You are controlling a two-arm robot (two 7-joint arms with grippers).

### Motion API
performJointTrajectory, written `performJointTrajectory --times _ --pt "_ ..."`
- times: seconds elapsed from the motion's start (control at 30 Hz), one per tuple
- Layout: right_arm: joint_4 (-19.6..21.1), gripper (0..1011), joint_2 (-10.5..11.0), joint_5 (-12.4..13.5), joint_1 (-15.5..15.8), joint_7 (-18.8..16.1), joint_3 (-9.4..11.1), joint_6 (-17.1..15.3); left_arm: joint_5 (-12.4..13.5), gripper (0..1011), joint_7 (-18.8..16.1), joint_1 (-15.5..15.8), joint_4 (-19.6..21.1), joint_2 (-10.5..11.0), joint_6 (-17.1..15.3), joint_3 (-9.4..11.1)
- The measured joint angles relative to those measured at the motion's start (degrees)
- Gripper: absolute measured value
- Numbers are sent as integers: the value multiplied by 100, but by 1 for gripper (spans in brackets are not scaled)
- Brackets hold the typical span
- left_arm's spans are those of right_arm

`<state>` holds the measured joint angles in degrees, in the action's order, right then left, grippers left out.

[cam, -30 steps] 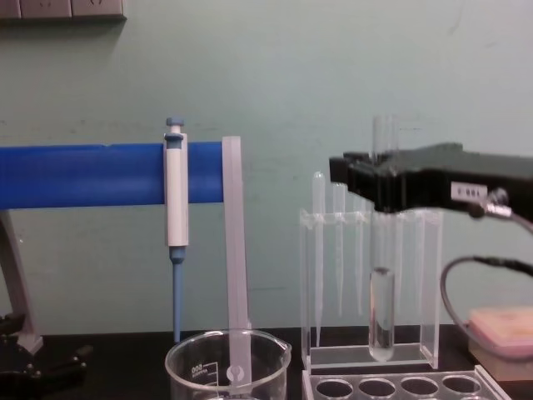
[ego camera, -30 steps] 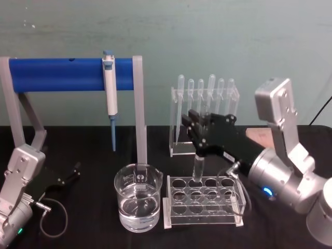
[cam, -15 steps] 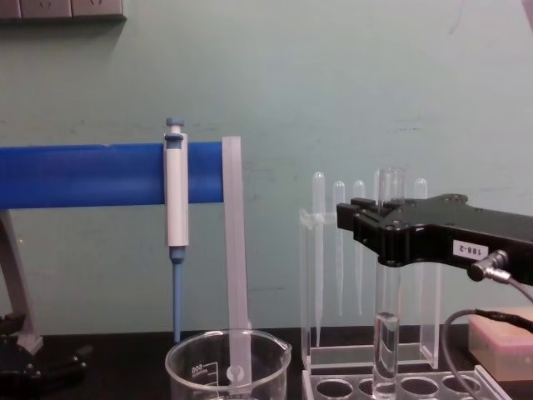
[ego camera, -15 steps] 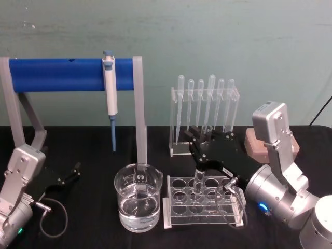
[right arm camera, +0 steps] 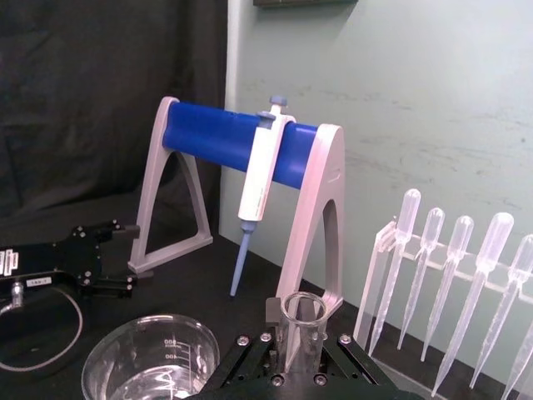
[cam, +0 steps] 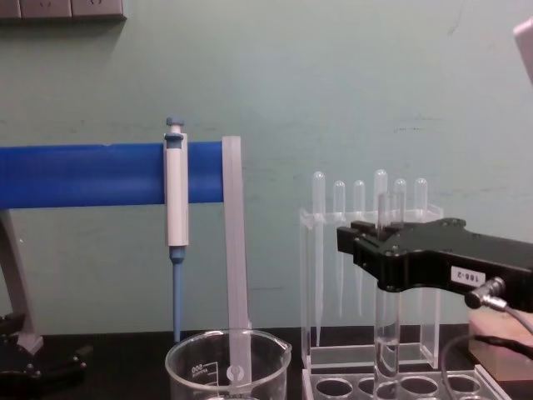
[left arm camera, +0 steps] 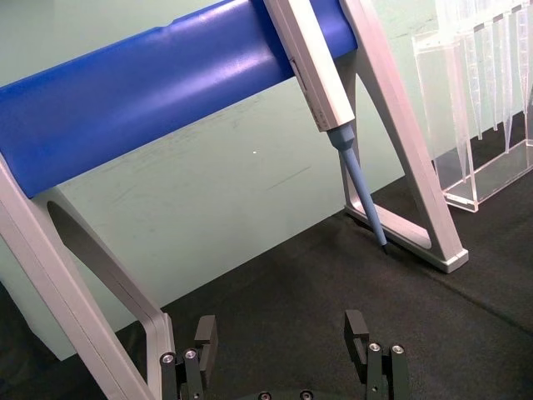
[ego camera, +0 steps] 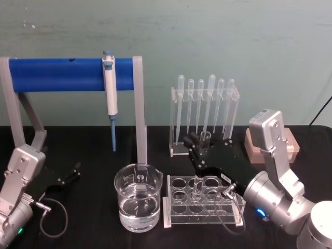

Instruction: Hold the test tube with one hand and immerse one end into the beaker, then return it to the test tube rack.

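The right gripper (ego camera: 202, 151) is pinching the test tube (cam: 386, 292) upright – keeping it plumb for a hole in the rack (ego camera: 205, 202); the left gripper (left arm camera: 283, 367) is lying parked on the worktop (ego camera: 93, 150), fingers spread.

On the black surface (ego camera: 93, 150) you see a stand with grey legs and a blue bar (ego camera: 54, 74), and a white-and-blue pipettor (ego camera: 109, 93) hangs upright from that bar. To its right stands a clear holder with six bulb-topped pipettes (ego camera: 205, 104), with a clear acrylic rack with round holes (ego camera: 179, 205) in front of it. A tan block (ego camera: 293, 148) sits at the far right.
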<state>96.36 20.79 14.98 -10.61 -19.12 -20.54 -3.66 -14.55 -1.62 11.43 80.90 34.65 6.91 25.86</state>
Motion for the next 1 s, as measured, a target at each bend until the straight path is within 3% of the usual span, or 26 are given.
performJointTrajectory --times 0.73,1.0 --pt "-308 130 -126 -168 72 -78 -74 100 0 1000 0 0 0 0 0 0" --pt "-302 355 -151 -200 88 -73 -65 43 0 1000 0 0 0 0 0 0"
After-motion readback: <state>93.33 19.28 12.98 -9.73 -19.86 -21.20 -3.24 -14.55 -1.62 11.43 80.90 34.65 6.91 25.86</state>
